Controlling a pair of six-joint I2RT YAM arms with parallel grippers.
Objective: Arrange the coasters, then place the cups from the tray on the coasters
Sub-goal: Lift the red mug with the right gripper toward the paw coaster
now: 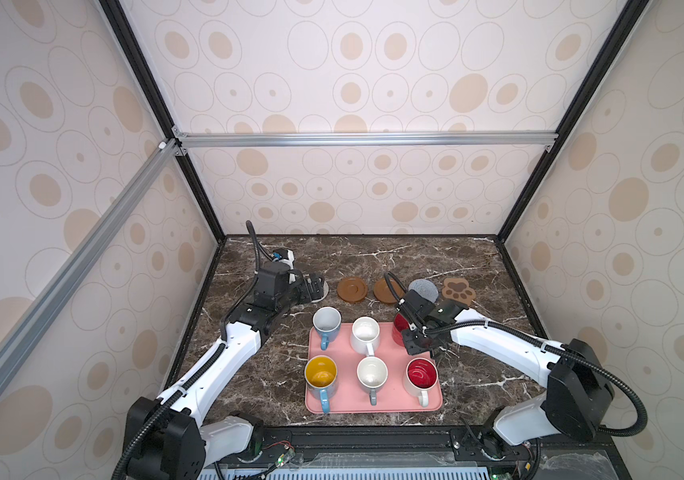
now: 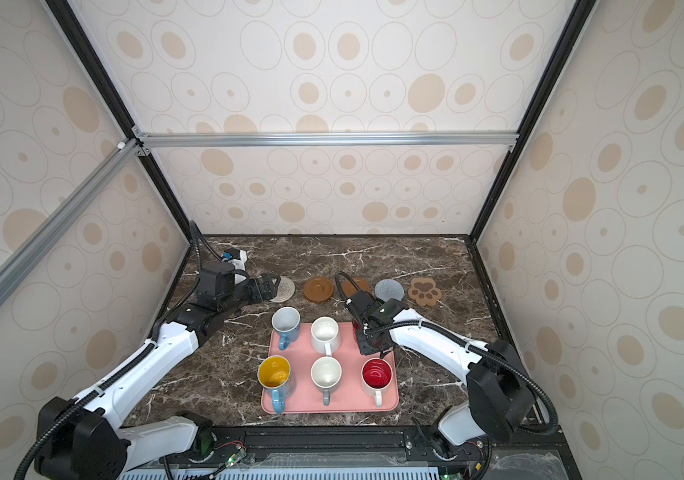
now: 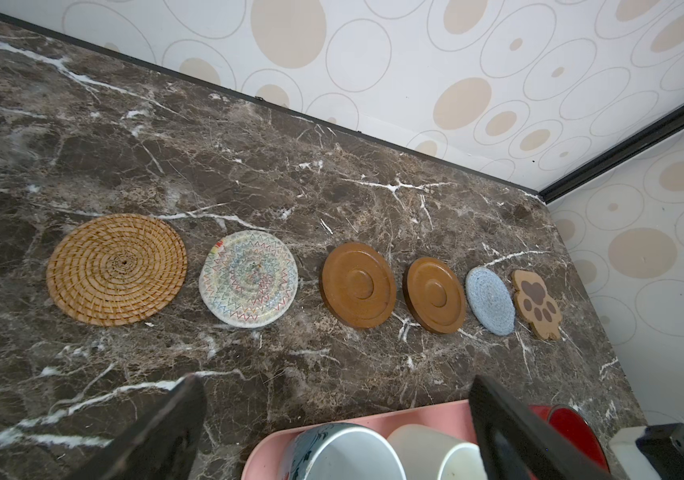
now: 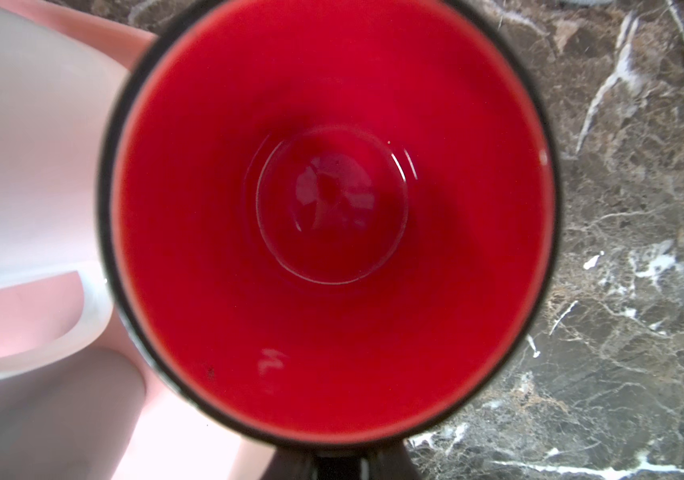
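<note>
Six coasters lie in a far row: rattan (image 3: 116, 269), cream (image 3: 249, 279), two brown discs (image 3: 359, 286) (image 3: 436, 295), grey-blue (image 3: 490, 301) and paw (image 3: 537, 302). The pink tray (image 1: 346, 399) holds the cups: light blue (image 1: 326, 322), white (image 1: 365, 332), yellow-inside (image 1: 321, 374), grey (image 1: 372, 374) and red-inside (image 1: 421, 374). The all-red cup (image 4: 332, 208) is at the tray's far right corner. My right gripper (image 1: 409, 345) is shut on its near side, where the handle is hidden. My left gripper (image 1: 313, 289) hovers open and empty short of the cream coaster (image 2: 284, 289), and its arm hides the rattan one in both top views.
Patterned walls with black corner posts (image 1: 515, 224) close in the marble table (image 1: 373, 253) at the back and sides. A black rail (image 1: 373, 436) runs along the front edge. A strip of bare marble separates the coaster row from the tray.
</note>
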